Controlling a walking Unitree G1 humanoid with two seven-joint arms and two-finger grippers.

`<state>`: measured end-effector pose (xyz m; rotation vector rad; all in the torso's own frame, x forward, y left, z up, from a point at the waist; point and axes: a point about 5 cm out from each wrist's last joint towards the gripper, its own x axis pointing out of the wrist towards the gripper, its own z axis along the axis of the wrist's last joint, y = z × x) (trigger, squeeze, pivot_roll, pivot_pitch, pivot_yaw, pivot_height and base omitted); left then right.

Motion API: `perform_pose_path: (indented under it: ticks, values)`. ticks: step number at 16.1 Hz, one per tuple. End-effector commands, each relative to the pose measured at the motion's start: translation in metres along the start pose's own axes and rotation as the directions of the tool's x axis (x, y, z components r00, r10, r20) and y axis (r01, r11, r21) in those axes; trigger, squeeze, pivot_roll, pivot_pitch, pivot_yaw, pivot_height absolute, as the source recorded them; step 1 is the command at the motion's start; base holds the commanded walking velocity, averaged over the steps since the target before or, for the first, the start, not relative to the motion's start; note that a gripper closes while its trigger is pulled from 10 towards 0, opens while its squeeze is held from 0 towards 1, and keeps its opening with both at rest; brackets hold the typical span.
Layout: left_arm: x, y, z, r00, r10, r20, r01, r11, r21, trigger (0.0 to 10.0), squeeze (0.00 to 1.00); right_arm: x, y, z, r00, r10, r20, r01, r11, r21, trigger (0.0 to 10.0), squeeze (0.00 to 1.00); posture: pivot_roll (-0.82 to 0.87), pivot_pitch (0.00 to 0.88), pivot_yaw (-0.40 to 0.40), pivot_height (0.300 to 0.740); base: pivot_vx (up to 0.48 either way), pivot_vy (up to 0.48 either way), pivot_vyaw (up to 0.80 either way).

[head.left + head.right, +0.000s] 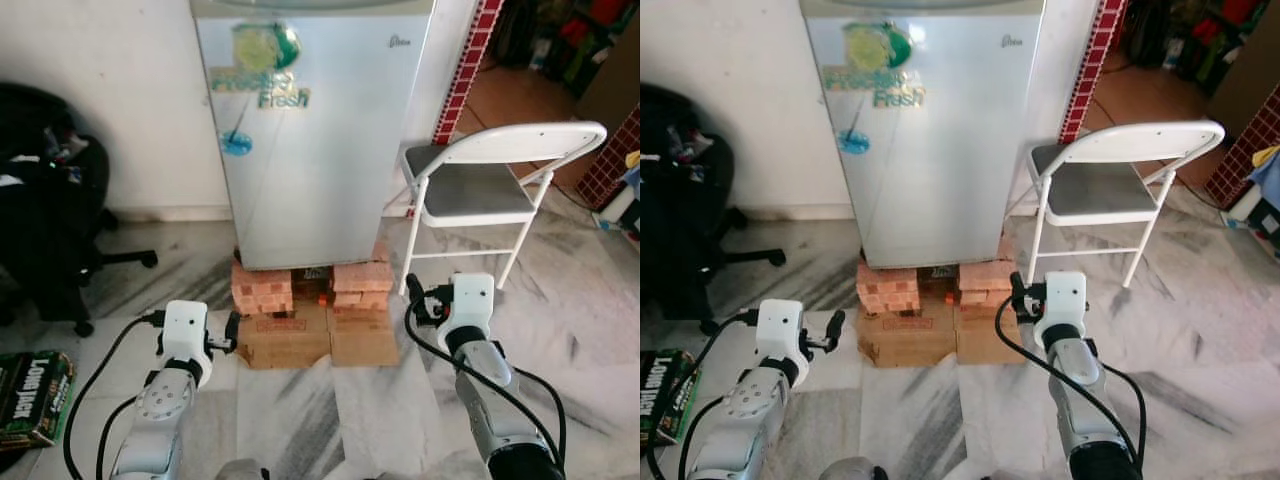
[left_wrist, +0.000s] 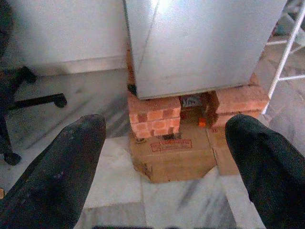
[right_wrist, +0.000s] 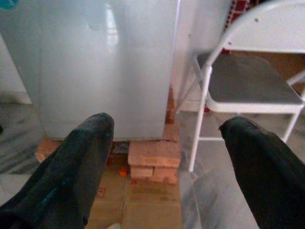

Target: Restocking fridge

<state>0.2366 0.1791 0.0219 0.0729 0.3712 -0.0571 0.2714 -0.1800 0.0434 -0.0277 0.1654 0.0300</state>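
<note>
Both pincers wide, empty | fridge [image 1: 310,140] ahead, shut | chair [image 1: 490,185] beside right pincer [image 3: 167,157]: you risk snagging it | left pincer [image 2: 162,162] clear

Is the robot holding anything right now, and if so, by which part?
Nothing is held. Both the left end effector and the right end effector are open and empty, facing the closed fridge.

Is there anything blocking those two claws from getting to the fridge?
Nothing visible. Both the left gripper and right gripper are open, with the fridge on its bricks ahead. The fridge door is shut; the folding chair stands off to its right.
</note>
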Motion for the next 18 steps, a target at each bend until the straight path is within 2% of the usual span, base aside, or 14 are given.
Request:
perform_pose_path:
  ticks: [1, 4, 6, 7, 10, 12, 18]
  values:
    - [0.002, 0.000, 0.002, 1.000, -0.003, 0.006, 0.003, 1.000, 0.017, 10.0, 0.00, 0.000, -0.003, 0.000, 1.000, -0.027, 0.004, 0.027, 1.000, 0.010, 10.0, 0.00, 0.11, 0.000, 0.014, 0.740, 0.000, 0.000, 0.00]
    - [0.010, -0.003, 0.007, 0.999, -0.052, 0.005, 0.052, 0.997, 0.055, 10.0, 0.00, -0.007, -0.008, -0.002, 0.996, -0.094, 0.012, 0.093, 0.995, 0.042, 10.0, 0.00, 0.06, 0.000, 0.073, 0.740, 0.000, 0.000, 0.00]
    - [0.015, -0.007, 0.009, 0.998, -0.066, 0.004, 0.066, 0.995, 0.071, 10.0, 0.00, -0.010, -0.009, -0.003, 0.994, -0.111, 0.012, 0.111, 0.993, 0.042, 10.0, 0.00, 0.05, 0.000, 0.081, 0.740, 0.000, 0.000, 0.00]
    - [0.014, -0.008, 0.009, 0.999, -0.052, 0.009, 0.052, 0.997, 0.063, 10.0, 0.00, -0.009, -0.007, -0.002, 0.996, -0.091, 0.013, 0.091, 0.995, 0.030, 10.0, 0.00, 0.06, 0.000, 0.056, 0.740, 0.000, 0.000, 0.00]
    - [-0.001, 0.003, -0.003, 0.999, 0.034, -0.009, -0.034, 0.999, 0.026, 10.0, 0.00, 0.004, 0.002, 0.004, 1.000, 0.000, 0.007, 0.000, 1.000, 0.015, 10.0, 0.00, 0.15, 0.000, -0.031, 0.740, 0.000, 0.000, 0.00]
    - [-0.006, 0.008, -0.009, 0.998, 0.065, -0.021, -0.065, 0.998, 0.016, 10.0, 0.00, 0.009, 0.005, 0.007, 1.000, 0.014, 0.008, -0.014, 1.000, 0.016, 10.0, 0.00, 0.16, 0.000, -0.043, 0.740, 0.000, 0.000, 0.00]
    - [-0.003, 0.004, -0.005, 0.999, 0.046, -0.012, -0.046, 0.999, 0.025, 10.0, 0.00, 0.005, -0.001, 0.004, 1.000, -0.015, -0.001, 0.015, 1.000, 0.026, 10.0, 0.00, 0.14, 0.000, -0.030, 0.740, 0.000, 0.000, 0.00]
